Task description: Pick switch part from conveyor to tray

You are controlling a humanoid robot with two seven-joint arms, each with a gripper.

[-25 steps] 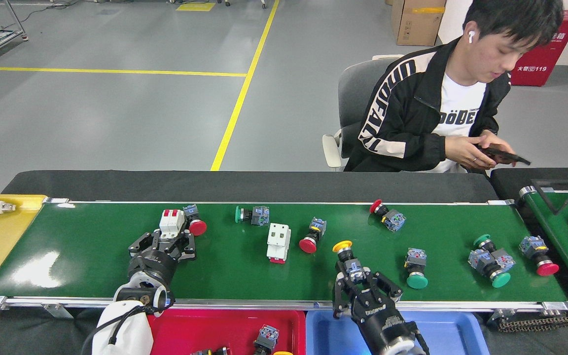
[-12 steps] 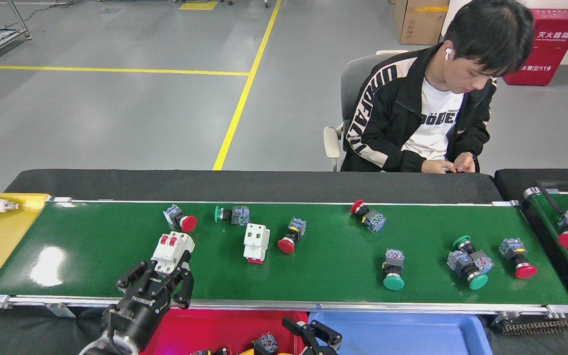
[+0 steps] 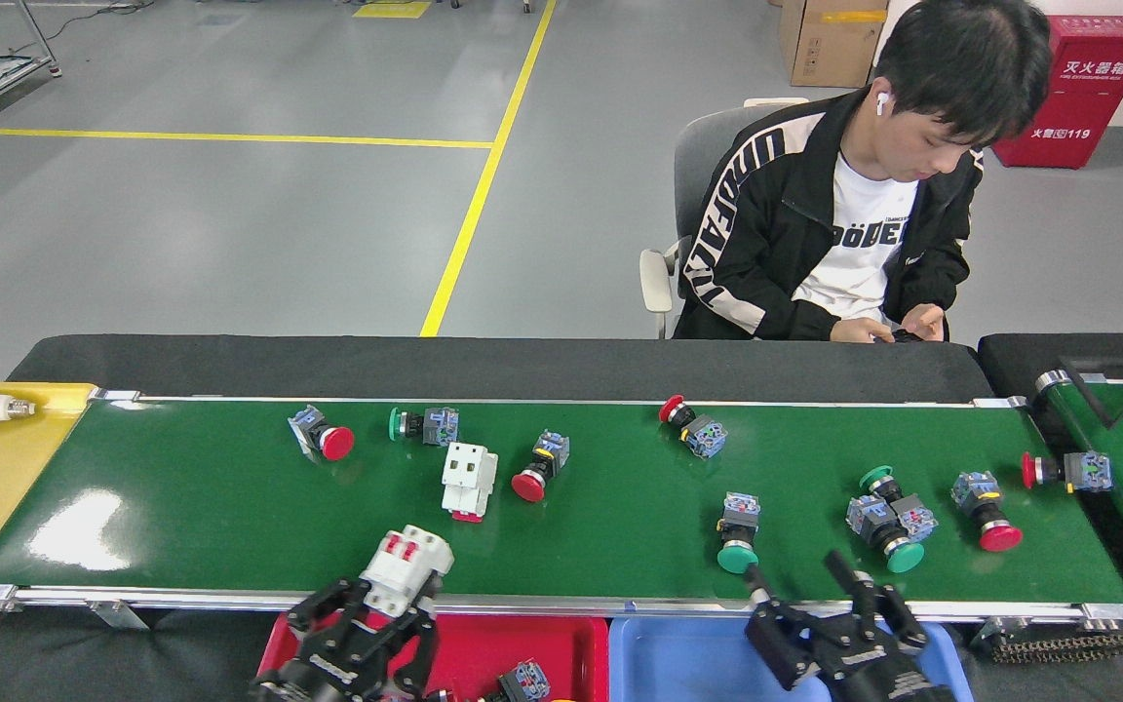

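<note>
Item — white breaker switch part (image 3: pixel 407 564): rigid, light, smooth plastic, my left end effector (image 3: pixel 367 624) clamping its flat sides over the red tray (image 3: pixel 576 639) — right end effector (image 3: pixel 839 609) hanging spread, empty.

The left gripper (image 3: pixel 396 609) held a white breaker (image 3: pixel 406 564) over the conveyor's (image 3: pixel 230 497) near edge, above the red tray (image 3: pixel 522 639); the right gripper (image 3: pixel 820 609) hung spread over the blue tray (image 3: pixel 678 658).

Glossy green conveyor (image 3: pixel 230 507) with silver metal rails, smooth plastic trays (image 3: pixel 698 653)
</note>
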